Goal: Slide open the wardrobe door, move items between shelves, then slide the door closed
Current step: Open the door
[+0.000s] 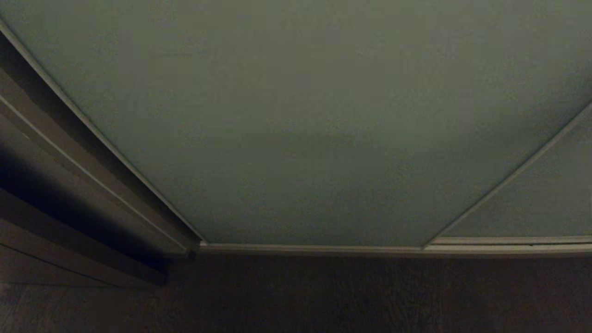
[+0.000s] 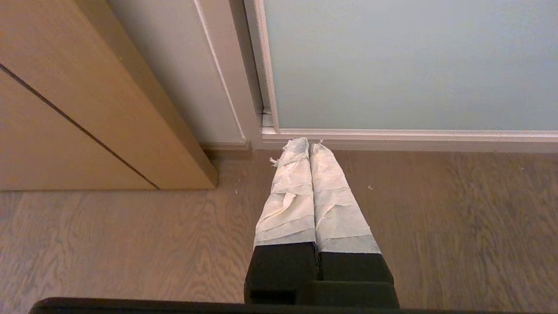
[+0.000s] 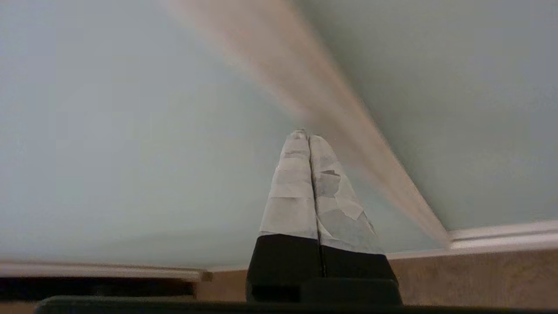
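Sliding wardrobe door: one pale grey-green matte panel, filling most of the head view, standing shut across the wardrobe opening with its lower edge at the floor. Second panel: one, same colour, showing at the right of the head view, its thin silvery frame edge meeting the first panel's side.

Bottom rail: one light strip running under both panels, just above the floor.

Wood-grain floor: one surface, dark in the head view, lighter brown in the wrist views.

Dark frame: one upright at the left of the door, touching its silvery edge, with a wooden cabinet side farther left and a pale strip of wall between them.

Left gripper: one, fingers wrapped in pale tape and pressed together with nothing between them; it pointed at the lower left corner of the door, low near the floor, apart from the panel.

Right gripper: one, taped fingers likewise pressed together and holding nothing; its tips lay close to the blurred silvery edge between the two panels, contact not determinable.

Obstructions: both panels covered the wardrobe front.
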